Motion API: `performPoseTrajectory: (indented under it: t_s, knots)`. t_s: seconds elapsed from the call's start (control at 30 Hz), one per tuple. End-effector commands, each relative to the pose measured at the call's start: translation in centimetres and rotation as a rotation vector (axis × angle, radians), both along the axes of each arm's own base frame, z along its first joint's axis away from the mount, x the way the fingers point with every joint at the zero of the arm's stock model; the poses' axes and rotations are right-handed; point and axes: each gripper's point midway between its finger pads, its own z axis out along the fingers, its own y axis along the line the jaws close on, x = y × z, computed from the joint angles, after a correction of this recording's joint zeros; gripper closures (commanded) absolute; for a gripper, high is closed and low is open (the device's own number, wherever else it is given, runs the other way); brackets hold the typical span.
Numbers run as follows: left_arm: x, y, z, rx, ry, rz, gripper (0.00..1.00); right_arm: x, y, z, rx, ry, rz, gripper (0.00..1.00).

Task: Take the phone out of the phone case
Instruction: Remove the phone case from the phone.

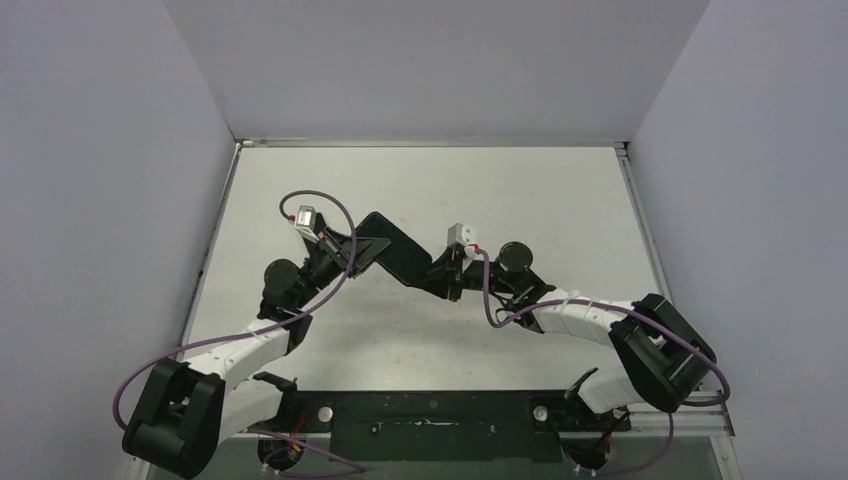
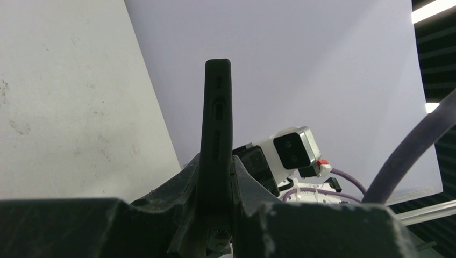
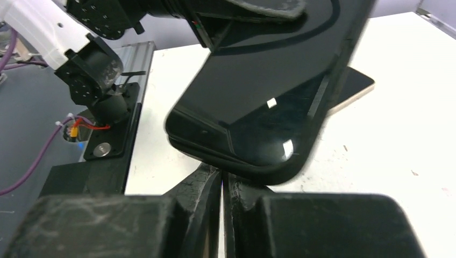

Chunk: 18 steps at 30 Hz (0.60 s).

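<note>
At the near edge of the white table [image 1: 520, 190], a black mounting plate [image 1: 430, 425] carries the two arm bases, and purple cables [image 1: 322, 197] loop along both white-and-black arms. Both arms reach inward and meet over the middle of the table.

The left gripper [image 1: 345, 255] is clamped narrowly on the matte black rubber phone case [image 2: 216, 123]. The left wrist view shows the case edge-on and upright between the gripper's fingers [image 2: 244, 183], with its port cutouts facing the camera. The glossy black slab phone [image 3: 253, 97] sits inside the case, its glass screen catching small reflections of light.

The right gripper [image 3: 221, 177] has its jaws pressed fully together with nothing between them. Its fingertips sit just under the rounded corner of the case rim [image 3: 269, 171]; whether they touch it cannot be told.

From above, the cased phone [image 1: 395, 250] appears as a dark slanted bar spanning the gap between the two grippers. It is lifted off the table surface and casts a shadow beneath.

Beyond it, the table runs to plain pale grey walls [image 1: 430, 70] at the back and sides.
</note>
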Motion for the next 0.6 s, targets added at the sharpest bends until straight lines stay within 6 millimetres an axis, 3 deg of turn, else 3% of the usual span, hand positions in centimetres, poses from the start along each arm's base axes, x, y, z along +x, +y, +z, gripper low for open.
performPoseTrajectory:
  t_s: [0.0, 0.07, 0.17, 0.27, 0.4, 0.57]
  knots:
    - [-1.1, 0.1, 3.8, 0.040, -0.195, -0.078, 1.00, 2.2, -1.5, 3.4, 0.052, -0.082, -0.097, 0.83]
    - [-0.9, 0.3, 3.6, 0.082, -0.210, -0.082, 1.00, 2.4, -2.7, 3.2, 0.067, -0.050, -0.122, 0.71]
    - [-0.5, 0.7, 3.1, 0.145, -0.232, -0.087, 1.00, 2.8, -4.3, 2.9, 0.072, 0.000, -0.177, 0.43]
    - [-0.4, 0.4, 2.8, 0.230, -0.268, -0.140, 1.00, 3.1, -5.1, 2.4, 0.026, 0.032, -0.230, 0.26]
    - [-0.6, 0.0, 2.7, 0.347, -0.336, -0.193, 1.00, 2.2, -5.0, 2.5, -0.020, 0.009, -0.172, 0.17]
    - [-0.5, -0.1, 3.4, 0.488, -0.439, -0.234, 1.00, 1.0, -4.2, 2.3, -0.067, -0.061, -0.060, 0.18]
